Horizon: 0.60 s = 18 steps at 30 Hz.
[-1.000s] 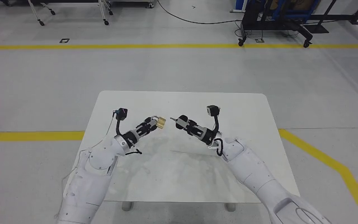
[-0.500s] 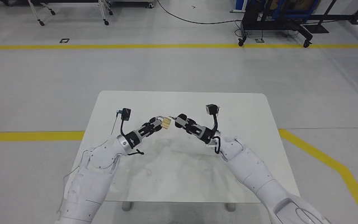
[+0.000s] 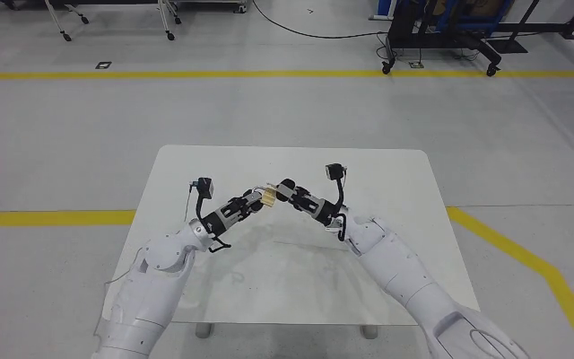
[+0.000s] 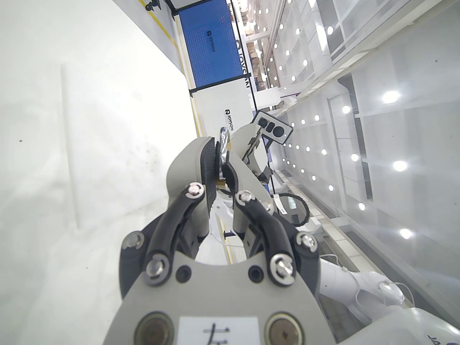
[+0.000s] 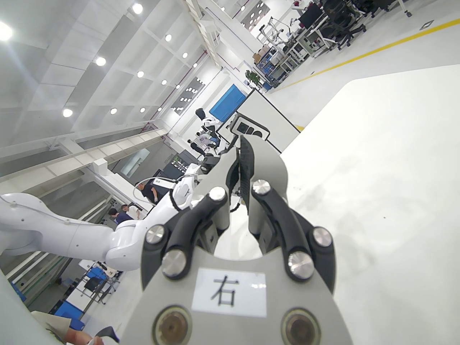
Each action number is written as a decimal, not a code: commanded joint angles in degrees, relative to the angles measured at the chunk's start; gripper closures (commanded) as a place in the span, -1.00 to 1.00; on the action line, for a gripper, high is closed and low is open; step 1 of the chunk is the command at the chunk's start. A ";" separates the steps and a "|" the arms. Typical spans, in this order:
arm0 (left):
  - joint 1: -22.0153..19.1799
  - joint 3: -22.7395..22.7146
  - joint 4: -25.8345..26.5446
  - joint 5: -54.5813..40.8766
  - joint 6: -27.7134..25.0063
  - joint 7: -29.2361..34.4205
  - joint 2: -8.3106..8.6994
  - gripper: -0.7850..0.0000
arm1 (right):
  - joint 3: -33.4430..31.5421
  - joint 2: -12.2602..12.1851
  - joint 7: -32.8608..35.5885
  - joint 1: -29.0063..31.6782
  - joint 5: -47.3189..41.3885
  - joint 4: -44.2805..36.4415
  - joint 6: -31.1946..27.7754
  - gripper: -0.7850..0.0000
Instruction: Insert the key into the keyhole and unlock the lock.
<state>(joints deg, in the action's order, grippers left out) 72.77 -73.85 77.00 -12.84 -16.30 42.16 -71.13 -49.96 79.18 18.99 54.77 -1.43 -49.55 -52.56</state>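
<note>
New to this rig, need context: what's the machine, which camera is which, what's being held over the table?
It is a white robot with two arms. The top view looks down from above its arms; the other two come from a camera on each wrist. Both arms meet above the white rectangular table. The left end effector is shut on a brass padlock with a silver shackle. The right end effector is shut too, close to the padlock; the key is too small to make out.

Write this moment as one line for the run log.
left gripper: shut on lock, above table | right gripper: shut, tip at lock | key: hidden, insertion cannot be judged
</note>
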 commanded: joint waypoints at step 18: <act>0.13 0.96 1.44 1.91 -1.61 -5.32 0.02 1.00 | -0.19 1.19 0.67 -1.37 -2.80 2.01 -2.17 1.00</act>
<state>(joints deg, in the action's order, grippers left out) 72.90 -72.75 78.42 -10.69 -17.84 36.86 -71.13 -49.61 80.46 20.42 53.22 -4.04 -47.88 -54.49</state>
